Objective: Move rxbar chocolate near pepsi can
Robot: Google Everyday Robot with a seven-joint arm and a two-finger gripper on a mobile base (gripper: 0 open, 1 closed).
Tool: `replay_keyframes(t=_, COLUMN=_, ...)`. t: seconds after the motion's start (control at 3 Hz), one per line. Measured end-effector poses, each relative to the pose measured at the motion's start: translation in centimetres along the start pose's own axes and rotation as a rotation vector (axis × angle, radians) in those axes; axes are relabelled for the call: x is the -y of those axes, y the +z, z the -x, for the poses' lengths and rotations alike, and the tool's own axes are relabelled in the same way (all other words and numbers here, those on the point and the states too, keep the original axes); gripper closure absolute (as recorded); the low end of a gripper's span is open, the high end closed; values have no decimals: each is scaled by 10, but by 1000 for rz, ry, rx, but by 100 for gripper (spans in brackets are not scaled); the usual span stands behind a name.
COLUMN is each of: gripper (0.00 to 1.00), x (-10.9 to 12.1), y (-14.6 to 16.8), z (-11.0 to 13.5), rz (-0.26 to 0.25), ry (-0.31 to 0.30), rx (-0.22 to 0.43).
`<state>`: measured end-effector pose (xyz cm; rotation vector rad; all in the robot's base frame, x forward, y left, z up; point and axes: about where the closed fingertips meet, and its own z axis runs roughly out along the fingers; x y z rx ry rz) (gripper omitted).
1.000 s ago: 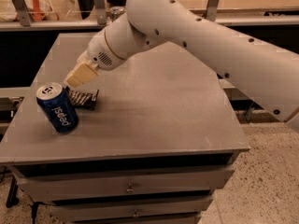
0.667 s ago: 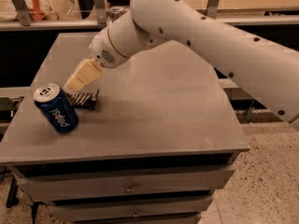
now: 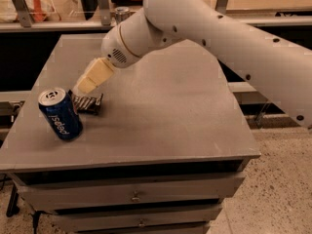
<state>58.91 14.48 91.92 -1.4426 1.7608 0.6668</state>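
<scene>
The pepsi can [image 3: 60,114] is blue with white lettering and stands tilted near the front left of the grey table [image 3: 170,116]. The rxbar chocolate [image 3: 88,103] is a dark wrapped bar that lies flat on the table just right of the can, close to it or touching it. My gripper [image 3: 79,88], cream coloured at the end of the white arm [image 3: 204,28], hangs just above the bar's far left end, right behind the can. I cannot tell whether it touches the bar.
A silver can [image 3: 122,13] stands beyond the table's far edge, by a shelf rail. Drawers [image 3: 134,196] sit under the table top. Speckled floor [image 3: 282,179] lies to the right. The white arm spans the upper right.
The arm's upper part has shifted a little to the right. The gripper tip has stayed over the bar. The can has shifted slightly and the bar has not moved.
</scene>
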Motion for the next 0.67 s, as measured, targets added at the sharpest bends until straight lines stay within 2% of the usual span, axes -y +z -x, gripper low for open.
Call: replay_keyframes(t=0.67, gripper=0, x=8, y=-13, z=-12, rz=21, ry=0, rx=-36)
